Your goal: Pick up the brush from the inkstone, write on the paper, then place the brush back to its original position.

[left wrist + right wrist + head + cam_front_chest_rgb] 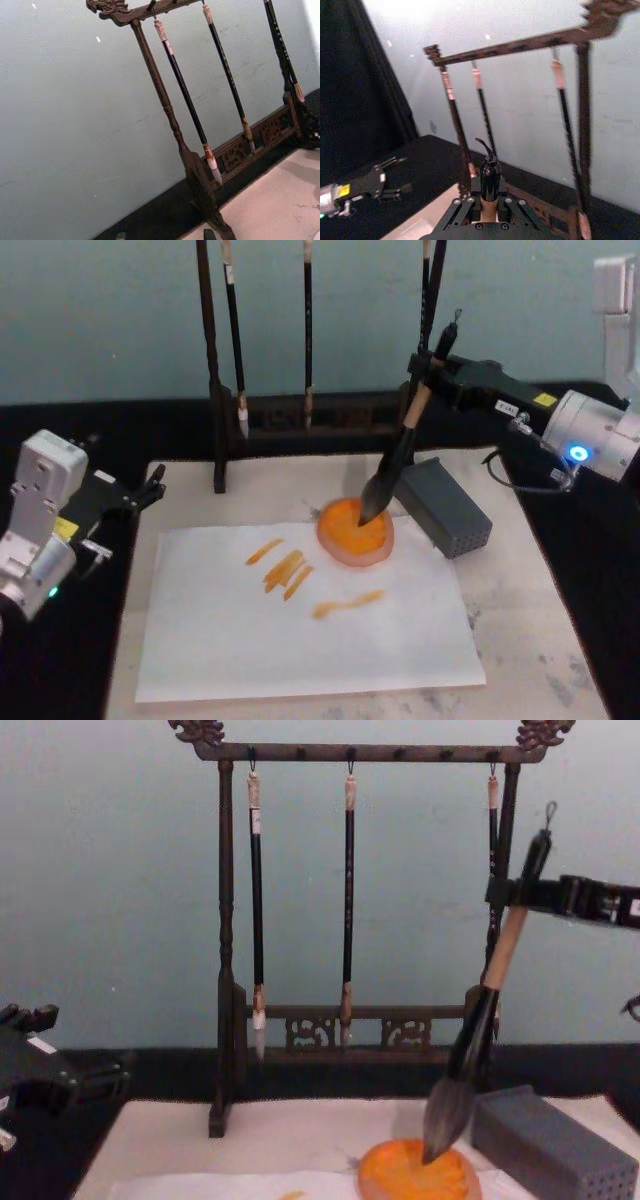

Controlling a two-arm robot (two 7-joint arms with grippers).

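My right gripper point(428, 367) is shut on the upper handle of the brush point(397, 462), which hangs tilted with its dark bristle tip touching the round orange inkstone point(356, 531). From the chest view the brush point(478, 1020) slants down from the right gripper point(515, 895) onto the inkstone point(415, 1175). In the right wrist view the brush's black end cap point(490, 175) stands between the fingers. The white paper point(300, 615) lies in front of the inkstone and bears several orange strokes. My left gripper point(152, 485) is parked at the table's left edge, fingers apart and empty.
A dark wooden brush rack point(215, 380) with three thin hanging brushes point(349, 910) stands at the back of the table. A grey rectangular block with small holes point(443, 506) sits just right of the inkstone. Black cloth borders the cream mat point(530, 620).
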